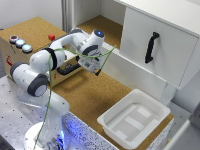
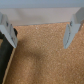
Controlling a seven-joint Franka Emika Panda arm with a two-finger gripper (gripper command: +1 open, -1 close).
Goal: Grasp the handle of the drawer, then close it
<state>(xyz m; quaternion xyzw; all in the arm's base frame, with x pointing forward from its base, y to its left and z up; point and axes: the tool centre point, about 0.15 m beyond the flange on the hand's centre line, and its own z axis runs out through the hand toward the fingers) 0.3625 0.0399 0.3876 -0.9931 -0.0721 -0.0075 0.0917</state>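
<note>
The brown box (image 1: 31, 31) stands at the exterior view's left, with round buttons (image 1: 20, 43) on top. Its small brown drawer (image 1: 75, 73) is low on the box's front, mostly hidden behind my arm. A piece of the short black bar handle (image 1: 66, 70) shows below my forearm. My gripper (image 1: 98, 69) hangs just to the exterior view's right of the drawer front, above the cork surface. In the wrist view the gripper (image 2: 40, 37) is open and empty, with cork between its fingers (image 2: 71, 30). A dark shape (image 2: 4, 60) at the edge may be the handle.
A large white cabinet panel (image 1: 160, 35) with a black handle (image 1: 151, 47) stands at the exterior view's right. A white plastic tray (image 1: 112, 125) sits on the cork table (image 1: 85, 97) near its front corner. A red block (image 1: 51, 37) is on the box top.
</note>
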